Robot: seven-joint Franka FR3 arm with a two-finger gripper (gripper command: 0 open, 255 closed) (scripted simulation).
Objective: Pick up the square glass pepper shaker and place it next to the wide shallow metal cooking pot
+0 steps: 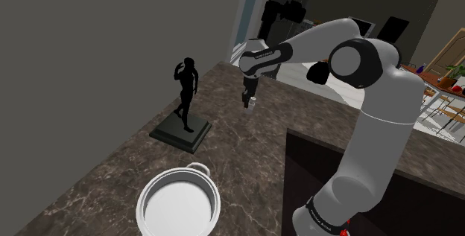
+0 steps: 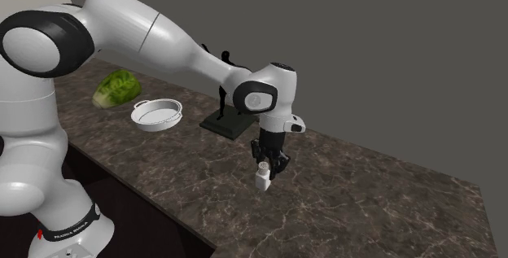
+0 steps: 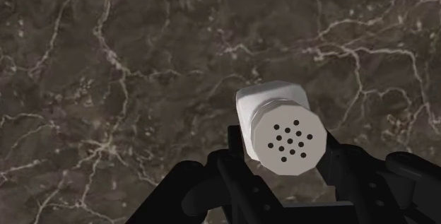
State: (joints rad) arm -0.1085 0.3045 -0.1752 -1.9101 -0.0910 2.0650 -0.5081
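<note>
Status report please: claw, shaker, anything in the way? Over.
Claw shut on pepper shaker. Pot away along the counter. Black statuette stands between them.

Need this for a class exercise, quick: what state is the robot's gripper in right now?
Gripper: jaws closed, holding the pepper shaker.

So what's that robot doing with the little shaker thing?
The robot's black gripper is shut on a small white shaker with holes in its top, right at the dark marble counter. The shaker is meant to go beside the round pot, which sits further along the counter, past a black statue and near a lettuce. The shaker is not by the pot yet.
</note>
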